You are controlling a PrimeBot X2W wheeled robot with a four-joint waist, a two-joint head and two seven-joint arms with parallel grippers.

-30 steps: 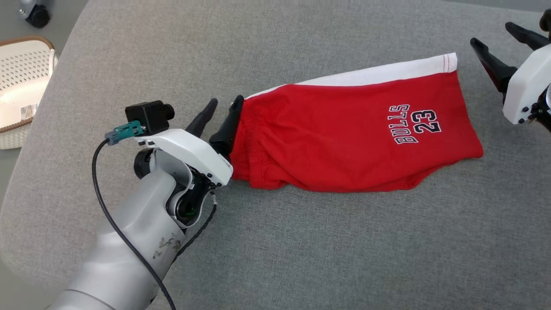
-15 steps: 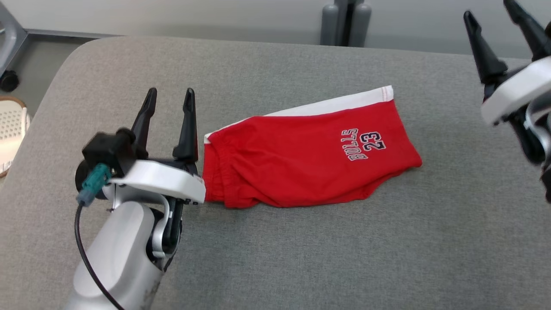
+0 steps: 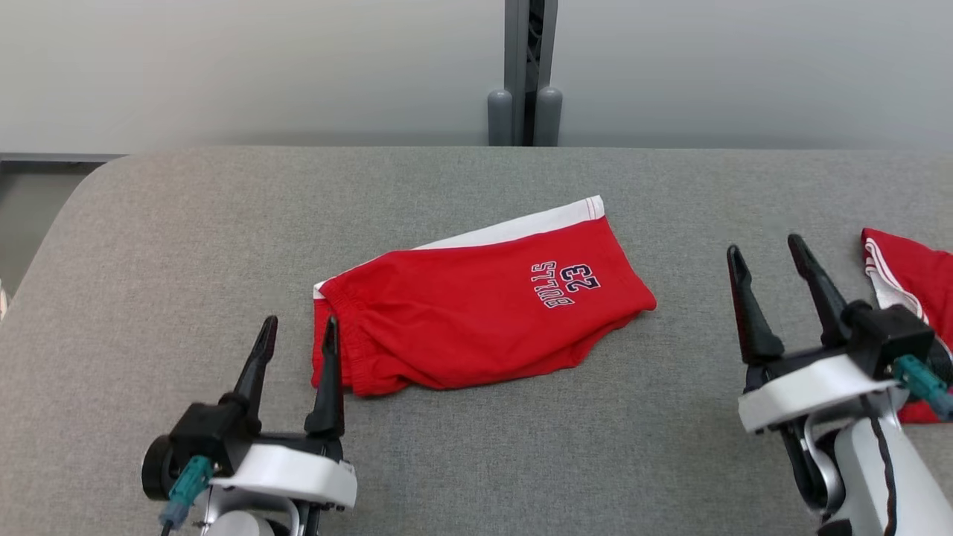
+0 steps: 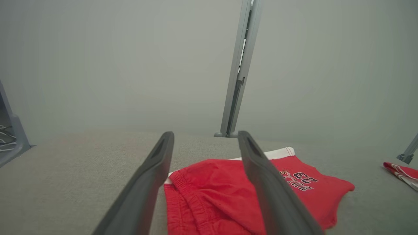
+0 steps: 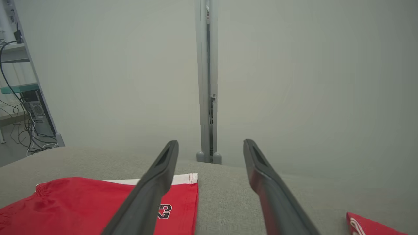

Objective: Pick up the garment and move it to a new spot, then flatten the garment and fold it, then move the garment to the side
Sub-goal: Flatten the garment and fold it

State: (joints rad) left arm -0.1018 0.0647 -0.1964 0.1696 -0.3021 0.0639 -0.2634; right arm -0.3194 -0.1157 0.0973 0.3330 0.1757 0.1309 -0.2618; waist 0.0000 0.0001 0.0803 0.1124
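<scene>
Head view, from left to right: the left pincer (image 3: pixel 300 327) sits low and near the robot, both fingers spread wide and nothing between them. A second ago the finger nearer the shorts hovered over the waistband's edge. Now the pincer has drawn back, and that finger's tip stands over the waistband's near corner; whether it touches the cloth I cannot tell. The camera itself has also tilted up, so much of the apparent shift is not the cloth's.

Just ahead of this pincer and running off to its right lie the red shorts (image 3: pixel 476 320) on the grey padded surface (image 3: pixel 186 246). They are folded leg over leg, fairly flat, the white stripe on the far edge and the printed number toward the right end.

Well right of the shorts, the right pincer (image 3: pixel 765 246) is likewise released and empty, fingers pointing away from the robot. Beyond it on its right lies another red garment (image 3: pixel 908 275).

With both pincers freed and pulled home, the folding looks finished; only a shift aside may remain.
</scene>
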